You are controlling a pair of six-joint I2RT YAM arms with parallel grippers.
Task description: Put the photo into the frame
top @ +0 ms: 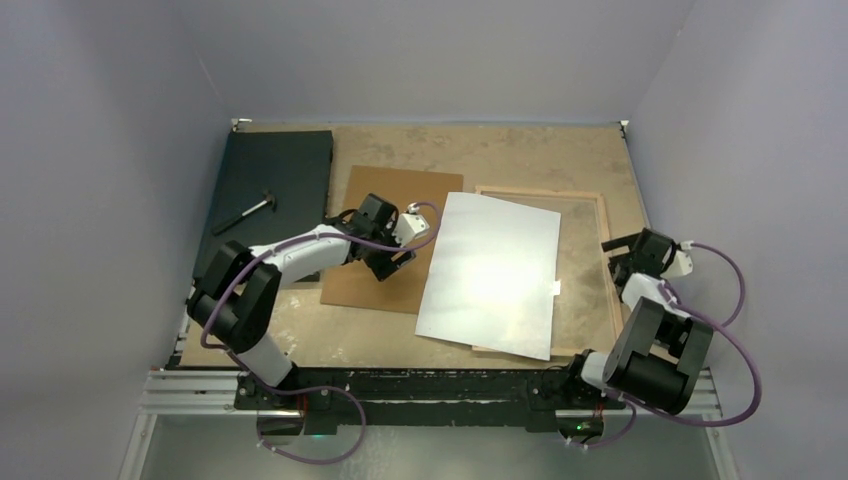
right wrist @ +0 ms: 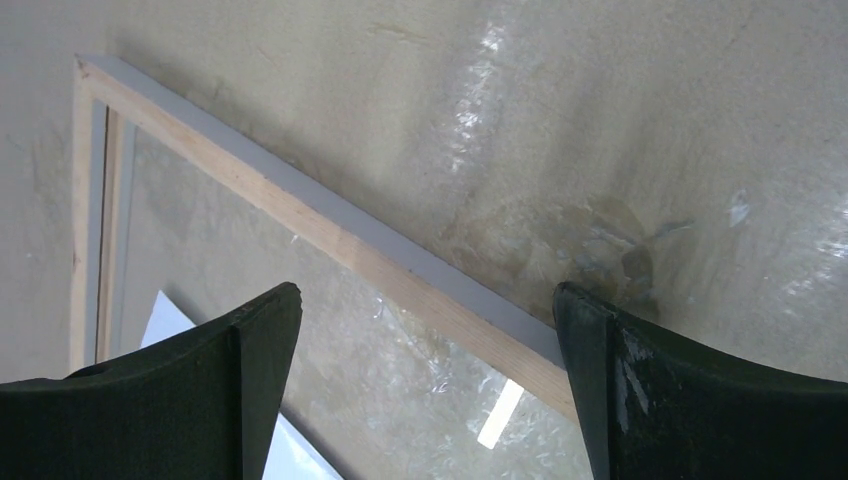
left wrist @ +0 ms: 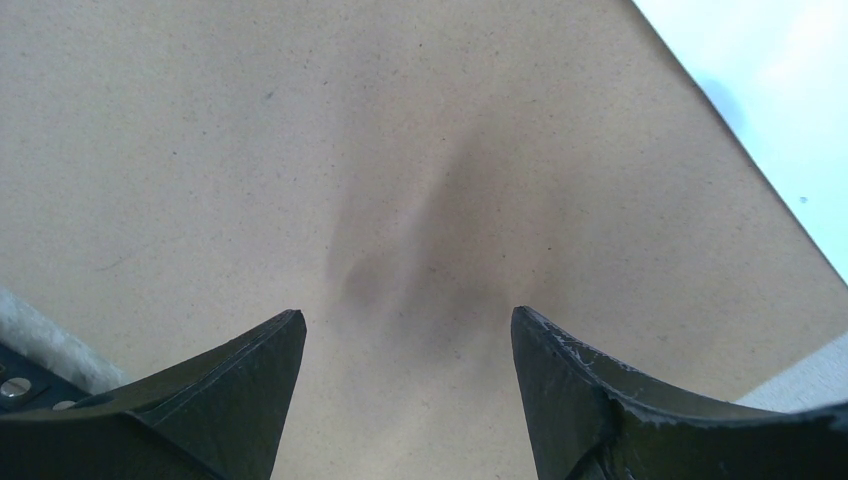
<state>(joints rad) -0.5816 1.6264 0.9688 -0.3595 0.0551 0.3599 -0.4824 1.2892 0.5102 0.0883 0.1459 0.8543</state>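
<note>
Photo (top: 492, 275) white side up, skewed across frame (top: 560, 191) on table's (top: 500, 150) right half, overhanging left and near rails (not seated). Left gripper (left wrist: 408, 320) parted, empty, over backing panel (top: 375, 215). Right gripper (right wrist: 428, 295) wide, empty, by right rail. Remaining: square photo inside rails.
</note>
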